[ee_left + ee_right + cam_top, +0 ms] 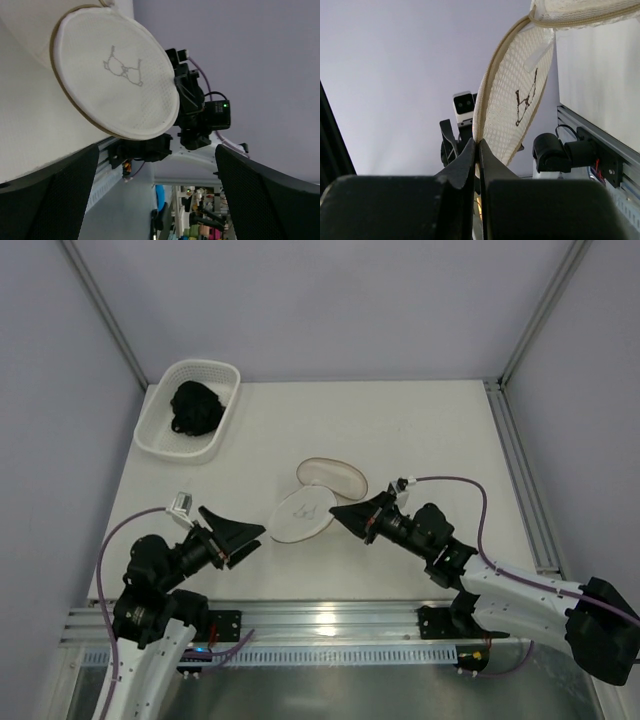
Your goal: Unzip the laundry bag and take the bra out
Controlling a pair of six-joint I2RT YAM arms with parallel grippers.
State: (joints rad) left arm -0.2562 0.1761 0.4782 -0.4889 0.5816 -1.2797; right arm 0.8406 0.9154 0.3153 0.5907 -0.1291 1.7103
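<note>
1. Top external: I look down from above and behind the arm bases, facing the far wall. This is the widest, farthest view, with the whole table in frame.
2. Left wrist: I look out from behind the left gripper, raised over the table. The view is rolled, so the tabletop stands at the left. It faces the right arm, with the bag close in front.
3. Right wrist: I look along the right gripper, also rolled, tabletop at the right. This is the nearest view, with the bag rim at the fingertips. It faces the left arm's camera.
4. Shared: the bag shows in all three. The wrist views face each other, each catching the opposite arm and the front rail.
</note>
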